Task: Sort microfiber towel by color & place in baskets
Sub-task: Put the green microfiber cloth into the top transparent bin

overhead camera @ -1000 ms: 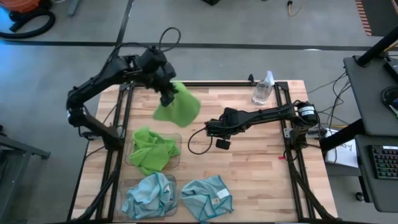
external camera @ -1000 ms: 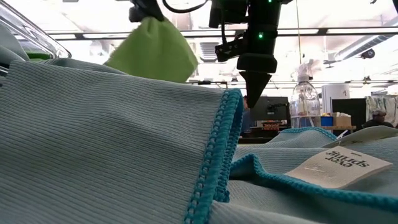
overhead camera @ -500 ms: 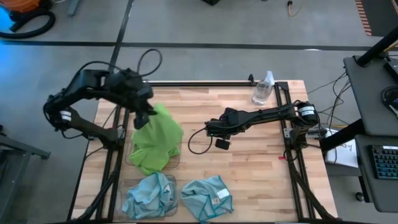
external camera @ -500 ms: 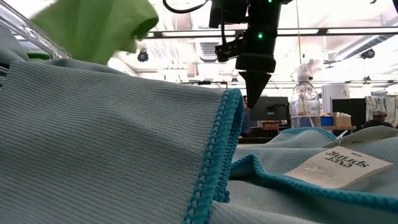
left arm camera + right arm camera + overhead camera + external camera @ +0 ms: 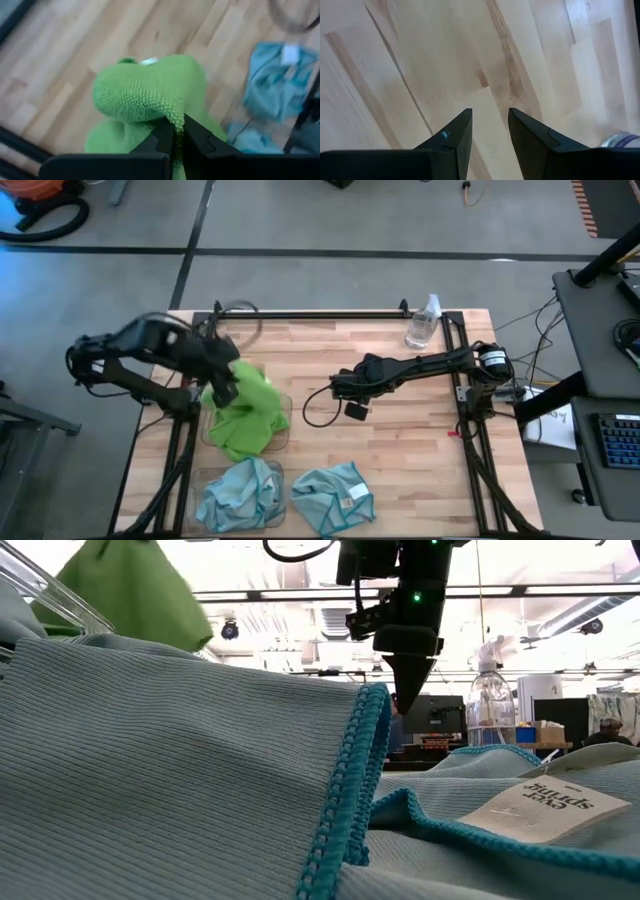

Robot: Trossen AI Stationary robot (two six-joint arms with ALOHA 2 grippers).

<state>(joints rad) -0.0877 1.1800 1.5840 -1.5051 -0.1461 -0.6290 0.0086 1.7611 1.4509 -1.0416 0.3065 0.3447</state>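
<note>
Carrying a lime green towel in clamped jaws, the left gripper hangs over the green-filled basket at left-centre of the high view. Next up, I'd say: lower and let go so it lands inside. The arm reaches in from the left edge, blurred, so its exact height is hard to judge. Right gripper waits mid-table, jaws parted, empty. One teal towel lies loose, lower centre.

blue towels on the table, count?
2: one blue towel in the near clear basket, another blue towel loose on the table beside it. More may be hidden underneath.
</note>
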